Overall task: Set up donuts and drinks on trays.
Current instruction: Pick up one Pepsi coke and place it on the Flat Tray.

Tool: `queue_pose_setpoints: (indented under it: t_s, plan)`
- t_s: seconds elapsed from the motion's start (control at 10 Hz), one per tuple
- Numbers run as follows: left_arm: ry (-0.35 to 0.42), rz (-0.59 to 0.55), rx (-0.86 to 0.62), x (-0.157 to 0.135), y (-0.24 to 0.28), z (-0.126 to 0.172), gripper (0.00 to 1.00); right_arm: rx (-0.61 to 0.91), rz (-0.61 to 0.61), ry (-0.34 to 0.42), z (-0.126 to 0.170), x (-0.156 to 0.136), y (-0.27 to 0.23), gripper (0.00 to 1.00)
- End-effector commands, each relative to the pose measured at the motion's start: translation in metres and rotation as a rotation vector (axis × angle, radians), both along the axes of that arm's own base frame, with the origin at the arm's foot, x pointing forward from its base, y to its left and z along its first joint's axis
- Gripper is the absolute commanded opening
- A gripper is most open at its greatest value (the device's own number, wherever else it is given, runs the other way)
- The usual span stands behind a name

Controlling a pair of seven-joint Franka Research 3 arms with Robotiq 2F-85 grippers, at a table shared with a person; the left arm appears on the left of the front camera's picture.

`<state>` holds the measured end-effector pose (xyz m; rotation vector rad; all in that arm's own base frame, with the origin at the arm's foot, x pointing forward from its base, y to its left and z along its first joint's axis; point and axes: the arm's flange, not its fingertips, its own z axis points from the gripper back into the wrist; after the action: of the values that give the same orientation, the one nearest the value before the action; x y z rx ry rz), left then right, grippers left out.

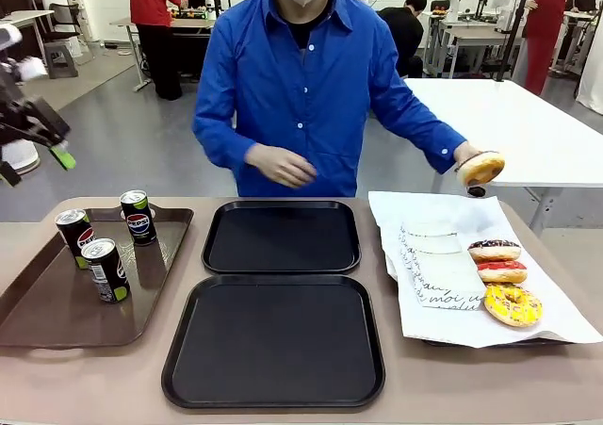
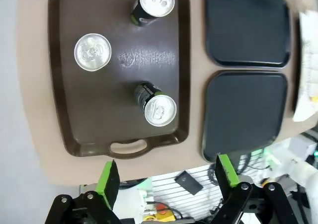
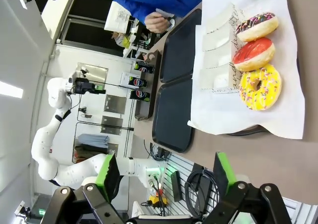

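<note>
Two black trays lie bare mid-table, the far tray (image 1: 281,237) and the near tray (image 1: 273,340). Three Pepsi cans (image 1: 105,269) stand on a brown tray (image 1: 57,312) at the left. On white paper at the right lie a chocolate sprinkled donut (image 1: 494,250), a red donut (image 1: 501,271) and a yellow donut (image 1: 513,304). The person's hand holds a glazed donut (image 1: 480,168) above the paper's far corner. My left gripper (image 1: 36,164) hangs open high over the table's left edge; in its wrist view the left gripper (image 2: 166,177) is short of the brown tray's handle. My right gripper (image 3: 166,172) is open, well off from the donuts (image 3: 253,54).
White paper boxes with black script (image 1: 438,255) lie on the paper (image 1: 546,321) beside the donuts. The person in a blue shirt (image 1: 301,76) stands at the far edge, the other hand (image 1: 281,166) hovering just beyond the far tray. The brown tray's handle (image 2: 128,147) faces my side.
</note>
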<state>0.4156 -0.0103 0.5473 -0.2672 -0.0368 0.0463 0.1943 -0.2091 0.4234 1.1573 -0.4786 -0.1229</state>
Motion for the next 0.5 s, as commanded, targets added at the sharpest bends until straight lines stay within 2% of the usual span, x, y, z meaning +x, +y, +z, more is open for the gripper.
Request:
queue_pose_setpoints:
  t_s: [0.0,0.2,0.4]
  plan:
    - [0.025,-0.004,0.15,0.007,-0.023,-0.023,1.0,0.01,0.003,-0.025,0.0,0.001,-0.001,1.0]
    - [0.042,-0.022,0.251,0.015,-0.045,-0.061,1.0,0.01,0.003,-0.025,0.0,0.001,-0.001,1.0]
    - [0.018,-0.012,0.304,0.021,-0.048,-0.085,1.0,0.01,0.003,-0.025,0.0,0.001,-0.001,1.0]
